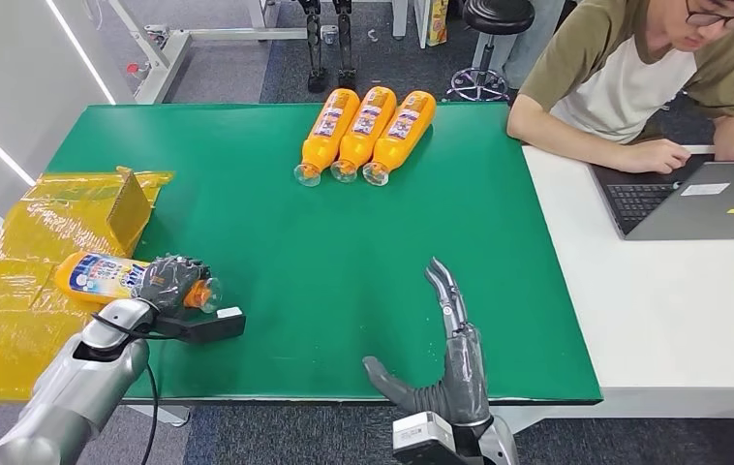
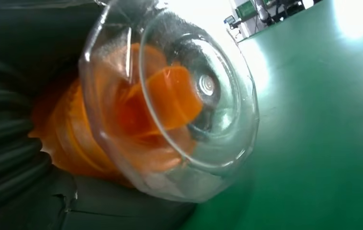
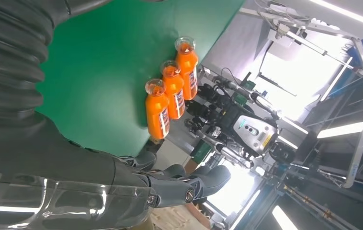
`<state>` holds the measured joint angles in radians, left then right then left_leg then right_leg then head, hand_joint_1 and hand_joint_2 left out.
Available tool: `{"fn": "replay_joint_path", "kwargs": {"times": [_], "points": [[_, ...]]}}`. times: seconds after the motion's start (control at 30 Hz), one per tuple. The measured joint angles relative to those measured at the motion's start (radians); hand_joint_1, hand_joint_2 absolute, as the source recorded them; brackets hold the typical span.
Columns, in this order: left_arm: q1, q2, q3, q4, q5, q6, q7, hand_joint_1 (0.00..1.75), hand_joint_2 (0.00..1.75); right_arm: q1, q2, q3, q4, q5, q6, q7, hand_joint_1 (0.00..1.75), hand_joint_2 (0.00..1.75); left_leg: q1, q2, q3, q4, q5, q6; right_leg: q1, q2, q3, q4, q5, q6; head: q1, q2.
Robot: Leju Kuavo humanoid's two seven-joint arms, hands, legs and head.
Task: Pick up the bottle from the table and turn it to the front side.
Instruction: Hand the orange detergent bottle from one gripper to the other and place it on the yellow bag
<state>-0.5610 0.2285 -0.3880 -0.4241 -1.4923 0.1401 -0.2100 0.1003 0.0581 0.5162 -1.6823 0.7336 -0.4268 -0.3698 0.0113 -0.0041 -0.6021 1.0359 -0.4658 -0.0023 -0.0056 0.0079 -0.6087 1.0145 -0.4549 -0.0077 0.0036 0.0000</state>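
The orange bottle (image 1: 111, 278) lay on its side at the lower left of the head view, straddling the left edge of the green mat (image 1: 344, 252), its base end over the yellow plastic sheet (image 1: 15, 320) and its clear cap end pointing toward the middle of the frame. The label (blue and white, print too small to read) faced up. The left hand (image 1: 171, 281) was wrapped over the neck end, dark fingers curled down around the bottle just behind the cap. In the left wrist view the clear domed cap (image 2: 189, 105) sat close to the lens with orange behind it and the hand's ribbed cover (image 2: 7, 143) against the bottle's side; whether the bottle was lifted off the surface could not be told.

The right hand (image 1: 445, 339) was at the lower centre of the head view, over the near part of the mat, fingers stretched out straight and thumb spread to the side, holding nothing and touching nothing that could be made out.

Three more orange bottles (image 1: 368, 131) lay side by side, touching, at the upper centre of the mat, caps toward the camera. A cardboard flap (image 1: 129, 208) stood up from the yellow sheet. At the upper right a person (image 1: 634, 77) sat at a white table (image 1: 673, 320) with one hand beside a laptop (image 1: 702, 199).
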Motion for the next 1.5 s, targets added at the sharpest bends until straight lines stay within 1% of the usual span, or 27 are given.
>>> {"fn": "replay_joint_path", "kwargs": {"times": [0.2,0.27,0.3,0.37,0.4,0.43,0.47,0.5,0.6,0.67,0.8,0.87,0.93,1.0,1.03,1.1,1.2,1.33,1.5], "points": [[-0.053,0.000,-0.008,0.048,-0.017,-0.005,0.002,1.75,1.75,0.002,0.005,0.000,0.000,0.003,-0.006,0.010,0.00,1.75,0.000,0.000,0.000,0.000,0.000,0.000,0.000,0.000,0.000,0.000,0.000,0.000,0.000,0.000],[-0.067,-0.001,-0.010,0.055,-0.019,0.000,0.002,1.67,1.75,0.001,0.008,0.000,0.000,0.005,-0.002,0.013,0.00,1.75,0.000,0.000,0.000,0.000,0.000,0.000,0.000,0.000,0.000,0.000,0.000,0.000,0.000,0.000],[-0.073,-0.002,-0.010,0.058,-0.019,0.004,0.003,1.54,1.75,0.001,0.010,0.000,0.000,0.006,0.001,0.014,0.00,1.75,0.000,0.000,0.000,0.000,0.000,0.000,0.000,0.000,0.000,0.000,0.000,0.000,0.000,0.000],[-0.083,-0.006,-0.010,0.062,-0.018,0.010,0.008,0.92,1.75,0.000,0.013,0.000,0.000,0.009,0.007,0.015,0.00,1.75,0.000,0.000,0.000,0.000,0.000,0.000,0.000,0.000,0.000,0.000,0.000,0.000,0.000,0.000],[-0.087,-0.008,-0.010,0.064,-0.017,0.011,0.011,0.66,1.75,0.000,0.015,0.000,0.000,0.010,0.008,0.016,0.00,1.75,0.000,0.000,0.000,0.000,0.000,0.000,0.000,0.000,0.000,0.000,0.000,0.000,0.000,0.000],[-0.092,-0.011,-0.010,0.066,-0.015,0.011,0.012,0.48,1.75,0.000,0.016,0.000,0.000,0.012,0.009,0.016,0.00,1.75,0.000,0.000,0.000,0.000,0.000,0.000,0.000,0.000,0.000,0.000,0.000,0.000,0.000,0.000],[-0.096,-0.013,-0.011,0.068,-0.013,0.011,0.012,0.49,1.75,0.000,0.018,0.000,0.000,0.015,0.010,0.017,0.00,1.75,0.000,0.000,0.000,0.000,0.000,0.000,0.000,0.000,0.000,0.000,0.000,0.000,0.000,0.000],[-0.099,-0.015,-0.011,0.069,-0.011,0.009,0.012,0.45,1.75,0.000,0.019,0.000,0.000,0.019,0.011,0.017,0.00,1.75,0.000,0.000,0.000,0.000,0.000,0.000,0.000,0.000,0.000,0.000,0.000,0.000,0.000,0.000],[-0.106,-0.019,-0.011,0.075,0.000,-0.005,0.012,0.23,1.75,0.000,0.022,0.000,0.000,0.026,0.014,0.019,0.00,1.75,0.000,0.000,0.000,0.000,0.000,0.000,0.000,0.000,0.000,0.000,0.000,0.000,0.000,0.000],[-0.106,-0.020,-0.010,0.080,0.004,-0.019,0.012,0.22,1.75,0.000,0.024,0.000,0.000,0.028,0.017,0.022,0.00,1.75,0.000,0.000,0.000,0.000,0.000,0.000,0.000,0.000,0.000,0.000,0.000,0.000,0.000,0.000],[-0.099,-0.020,-0.010,0.090,0.006,-0.053,0.016,0.36,1.75,0.000,0.024,0.000,0.000,0.036,0.024,0.024,0.00,1.75,0.000,0.000,0.000,0.000,0.000,0.000,0.000,0.000,0.000,0.000,0.000,0.000,0.000,0.000],[-0.091,-0.020,-0.010,0.095,0.010,-0.069,0.019,0.27,1.75,0.000,0.024,-0.001,0.000,0.040,0.025,0.024,0.00,1.75,0.000,0.000,0.000,0.000,0.000,0.000,0.000,0.000,0.000,0.000,0.000,0.000,0.000,0.000],[-0.086,-0.019,-0.010,0.098,0.016,-0.077,0.021,0.13,1.75,0.000,0.024,-0.002,0.000,0.040,0.025,0.024,0.00,1.75,0.000,0.000,0.000,0.000,0.000,0.000,0.000,0.000,0.000,0.000,0.000,0.000,0.000,0.000],[-0.084,-0.017,-0.010,0.099,0.025,-0.073,0.021,0.03,1.75,0.000,0.024,-0.003,0.000,0.040,0.025,0.024,0.00,1.75,0.000,0.000,0.000,0.000,0.000,0.000,0.000,0.000,0.000,0.000,0.000,0.000,0.000,0.000],[-0.083,-0.017,-0.009,0.099,0.031,-0.064,0.021,0.00,1.75,0.001,0.024,-0.004,0.000,0.041,0.024,0.024,0.00,1.75,0.000,0.000,0.000,0.000,0.000,0.000,0.000,0.000,0.000,0.000,0.000,0.000,0.000,0.000],[-0.080,-0.016,-0.007,0.099,0.045,-0.033,0.019,0.00,1.75,0.002,0.024,-0.006,0.000,0.041,0.021,0.025,0.00,1.75,0.000,0.000,0.000,0.000,0.000,0.000,0.000,0.000,0.000,0.000,0.000,0.000,0.000,0.000],[-0.072,-0.017,0.003,0.099,0.079,0.039,0.007,0.00,1.75,0.009,0.024,-0.010,-0.004,0.043,0.017,0.033,0.00,1.75,0.000,0.000,0.000,0.000,0.000,0.000,0.000,0.000,0.000,0.000,0.000,0.000,0.000,0.000],[-0.070,-0.023,0.040,0.095,0.128,0.143,-0.018,0.00,1.75,0.023,0.024,-0.016,-0.019,0.056,0.011,0.048,0.00,1.75,0.000,0.000,0.000,0.000,0.000,0.000,0.000,0.000,0.000,0.000,0.000,0.000,0.000,0.000],[-0.073,-0.028,0.083,0.060,0.168,0.215,-0.046,0.00,1.75,0.036,0.024,-0.020,-0.034,0.062,0.006,0.055,0.00,1.75,0.000,0.000,0.000,0.000,0.000,0.000,0.000,0.000,0.000,0.000,0.000,0.000,0.000,0.000]]}}
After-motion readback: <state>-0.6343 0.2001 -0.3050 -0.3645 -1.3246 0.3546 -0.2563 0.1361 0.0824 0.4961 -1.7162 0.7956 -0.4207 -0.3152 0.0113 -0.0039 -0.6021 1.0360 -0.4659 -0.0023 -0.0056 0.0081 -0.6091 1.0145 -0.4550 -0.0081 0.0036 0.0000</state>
